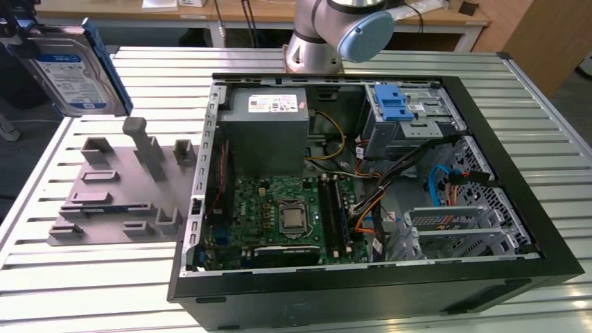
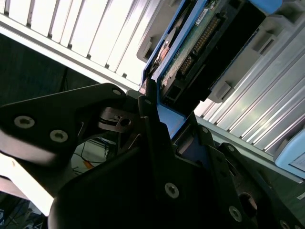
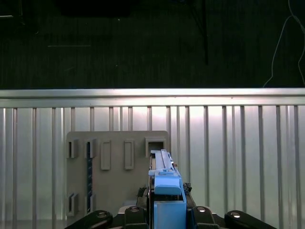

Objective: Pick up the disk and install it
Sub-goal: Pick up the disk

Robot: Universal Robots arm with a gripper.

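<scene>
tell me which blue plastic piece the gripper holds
The blue frame of the disk, raised at the exterior view's left; the blue latch sits on the silver cage inside the case.

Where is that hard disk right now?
The disk is up in the air at the exterior view's far left, gripped by the fingers, above the grey holder plate beside the open computer case.

silver-grey arm with pale blue joint cap, black gripper studded with silver screws.
</scene>
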